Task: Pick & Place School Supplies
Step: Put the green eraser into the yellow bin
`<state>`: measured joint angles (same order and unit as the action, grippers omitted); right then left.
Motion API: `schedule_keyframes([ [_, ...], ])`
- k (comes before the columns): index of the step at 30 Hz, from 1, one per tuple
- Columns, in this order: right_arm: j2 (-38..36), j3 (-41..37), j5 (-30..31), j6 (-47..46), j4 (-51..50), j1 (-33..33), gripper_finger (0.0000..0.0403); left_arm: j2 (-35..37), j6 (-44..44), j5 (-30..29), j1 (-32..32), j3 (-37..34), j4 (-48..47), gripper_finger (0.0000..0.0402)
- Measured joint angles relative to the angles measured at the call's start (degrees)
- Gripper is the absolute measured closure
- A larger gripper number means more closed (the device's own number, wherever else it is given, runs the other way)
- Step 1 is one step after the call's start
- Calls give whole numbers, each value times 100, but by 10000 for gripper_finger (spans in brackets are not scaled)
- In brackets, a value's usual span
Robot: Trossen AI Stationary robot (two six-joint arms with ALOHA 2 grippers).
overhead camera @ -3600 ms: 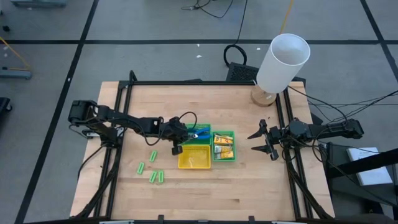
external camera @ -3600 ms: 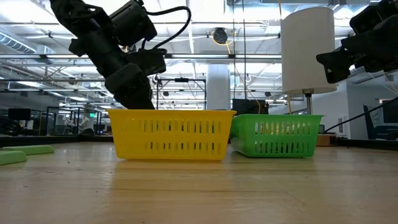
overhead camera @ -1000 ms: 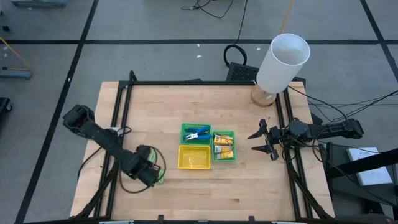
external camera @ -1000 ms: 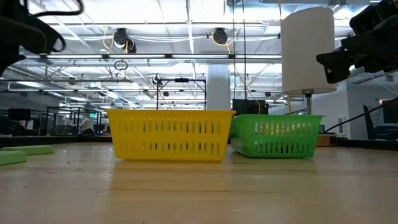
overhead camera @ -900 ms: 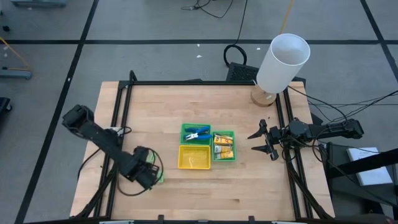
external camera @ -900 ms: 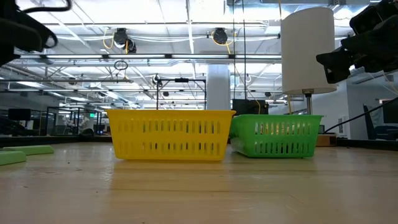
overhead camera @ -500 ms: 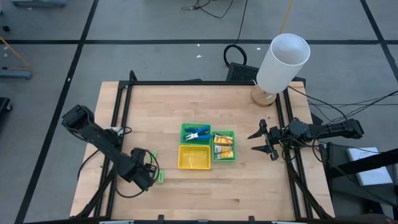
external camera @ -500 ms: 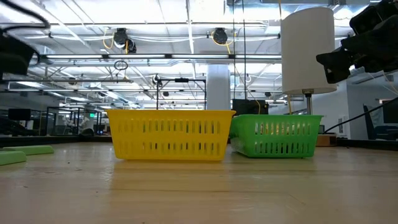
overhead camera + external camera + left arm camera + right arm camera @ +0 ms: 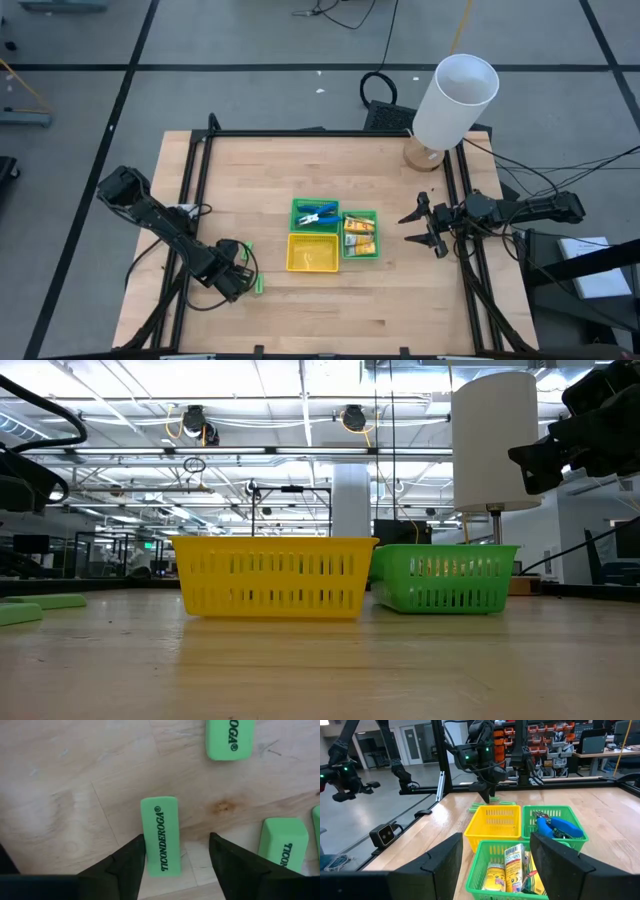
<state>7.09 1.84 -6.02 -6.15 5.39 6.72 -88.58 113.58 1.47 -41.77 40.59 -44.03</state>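
Several light-green sticks lie flat on the wooden table at its near left. My left gripper is open low over them, pointing down, with one stick between its fingers, close to one finger. In the high view the gripper hides some of the sticks; two sticks show beside it. Blue-handled pliers lie in the far green tray, and yellow-orange packets fill the other green tray. My right gripper waits open above the table's right side. My left gripper stands with one finger's inner side right beside a long side of the green stick, its fingers pointing down on either side of it. Whether that finger touches the stick I cannot tell. The stick lies flat on the table.
A yellow tray stands mid-table, just in front of the far green tray. A big white cylinder stands at the far right corner. Other green sticks lie close around the left gripper. Black frame rails border the table.
My left gripper has come down toward the green sticks and shifted a long way toward the table's left and near edges. My right arm has kept still.
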Motion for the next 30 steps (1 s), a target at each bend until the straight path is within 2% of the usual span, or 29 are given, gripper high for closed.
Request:
schedule_keyframes([
  [14,0,-1,0,-2,0,0,177,104,-359,-102,126,1,0,300],
  [17,0,-1,0,-2,-1,-1,177,105,-354,-134,126,1,0,306],
  [25,0,0,0,-1,-2,-1,177,101,-421,-135,126,4,-7,285],
  [30,0,-1,0,0,-2,-1,177,308,-397,-239,124,-6,-78,312],
])
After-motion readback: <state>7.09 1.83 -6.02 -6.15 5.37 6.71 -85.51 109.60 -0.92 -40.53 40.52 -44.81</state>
